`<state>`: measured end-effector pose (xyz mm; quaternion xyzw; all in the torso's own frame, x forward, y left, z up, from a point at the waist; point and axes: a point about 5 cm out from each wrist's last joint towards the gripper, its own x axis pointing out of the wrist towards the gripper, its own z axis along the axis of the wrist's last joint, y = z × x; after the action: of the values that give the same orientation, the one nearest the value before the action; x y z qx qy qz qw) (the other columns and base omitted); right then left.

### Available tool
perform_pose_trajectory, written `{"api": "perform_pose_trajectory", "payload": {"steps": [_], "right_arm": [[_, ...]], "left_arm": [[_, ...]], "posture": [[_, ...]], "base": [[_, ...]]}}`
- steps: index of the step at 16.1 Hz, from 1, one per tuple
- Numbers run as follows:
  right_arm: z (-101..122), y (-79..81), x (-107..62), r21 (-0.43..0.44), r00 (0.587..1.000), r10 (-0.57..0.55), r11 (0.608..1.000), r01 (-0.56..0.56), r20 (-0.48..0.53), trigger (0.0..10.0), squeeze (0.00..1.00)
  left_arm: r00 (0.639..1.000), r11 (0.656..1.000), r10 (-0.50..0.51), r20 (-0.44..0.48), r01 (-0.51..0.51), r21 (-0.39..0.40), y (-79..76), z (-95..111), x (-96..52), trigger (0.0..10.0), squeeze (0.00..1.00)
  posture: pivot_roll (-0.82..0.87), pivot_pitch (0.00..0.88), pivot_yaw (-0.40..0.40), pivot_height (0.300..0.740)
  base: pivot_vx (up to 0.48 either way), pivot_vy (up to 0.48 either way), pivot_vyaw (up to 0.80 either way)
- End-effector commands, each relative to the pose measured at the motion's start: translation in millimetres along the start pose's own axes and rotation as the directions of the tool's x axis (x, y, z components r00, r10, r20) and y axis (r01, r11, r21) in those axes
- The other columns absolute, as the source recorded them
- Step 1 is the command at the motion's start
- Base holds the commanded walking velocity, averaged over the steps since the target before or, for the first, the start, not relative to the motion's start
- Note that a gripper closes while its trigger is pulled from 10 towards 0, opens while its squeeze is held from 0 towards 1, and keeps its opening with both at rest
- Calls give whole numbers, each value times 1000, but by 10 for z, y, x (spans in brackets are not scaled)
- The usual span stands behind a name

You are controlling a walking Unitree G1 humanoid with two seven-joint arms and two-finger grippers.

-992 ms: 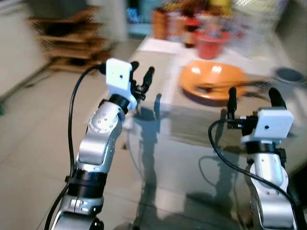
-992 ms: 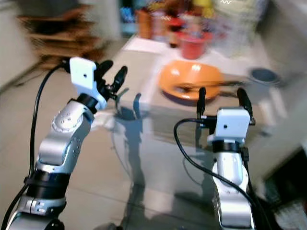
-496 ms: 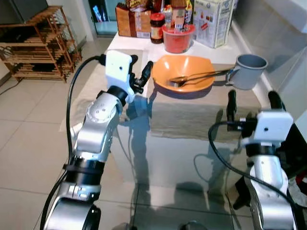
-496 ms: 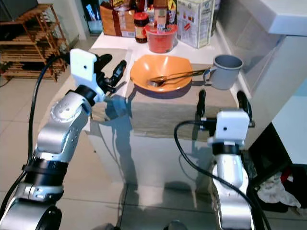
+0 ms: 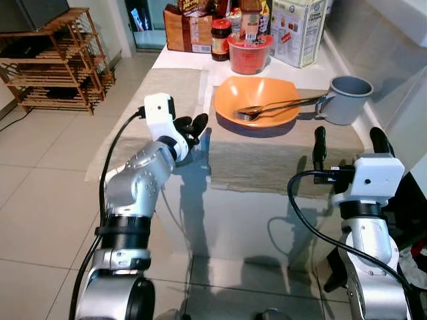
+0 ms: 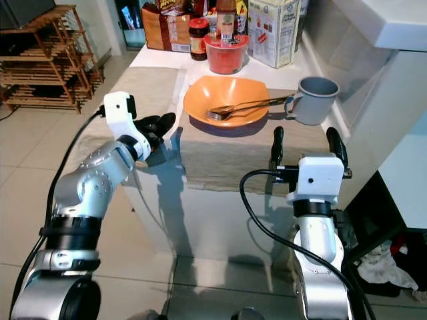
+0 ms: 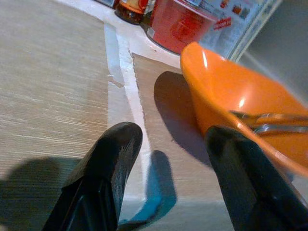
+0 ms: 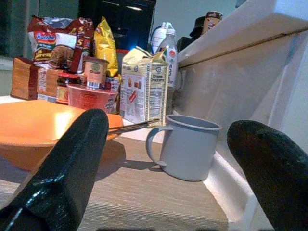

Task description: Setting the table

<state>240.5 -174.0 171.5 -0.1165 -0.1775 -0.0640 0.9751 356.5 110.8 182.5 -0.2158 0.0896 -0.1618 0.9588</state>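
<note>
Currently I see both the left gripper and right gripper spread wide, holding nothing. The glossy orange plastic bowl, upper centre, looks light, rigid, slippery; I would pinch its rim.
</note>
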Motion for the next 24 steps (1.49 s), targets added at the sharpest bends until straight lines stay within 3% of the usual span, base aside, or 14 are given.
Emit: {"api": "perform_pose_trajectory", "payload": {"steps": [1,4,8,13,17,21,24], "right_arm": [[13,31,12,4,1000,9,1000,-9,13,10000,0],[10,11,-1,1,1000,5,1000,-5,12,10000,0],[12,15,-10,-2,1000,3,1000,-3,10,10000,0],[17,26,-12,-2,1000,-1,1000,1,11,10000,0],[21,29,-18,-1,1000,-5,1000,5,12,10000,0],[18,44,-19,1,1000,-6,1000,6,10,10000,0],[18,37,-26,-1,1000,-8,1000,8,8,10000,0]], "left_arm": [[1000,998,1,-15,-2,-61,-20,25,22,10000,0],[1000,984,-20,-15,17,-179,-78,95,52,10000,0],[997,971,-37,-62,21,-238,-163,80,91,10000,0],[991,980,-65,-117,41,-194,-316,42,159,10000,0],[988,982,-102,-113,82,-169,-445,134,223,10000,0],[976,995,-59,-209,40,-93,-522,91,317,10000,0],[974,996,-41,-223,21,-89,-526,91,346,10000,0]], "posture": [[-42,0,52,718],[-49,0,57,718],[-58,0,63,718],[-65,0,74,718],[-67,0,76,718],[-72,0,85,718],[-76,0,84,718]], "base": [[0,0,0],[0,0,0],[0,0,0],[0,0,0],[0,0,0],[0,0,0],[0,0,0]]}}
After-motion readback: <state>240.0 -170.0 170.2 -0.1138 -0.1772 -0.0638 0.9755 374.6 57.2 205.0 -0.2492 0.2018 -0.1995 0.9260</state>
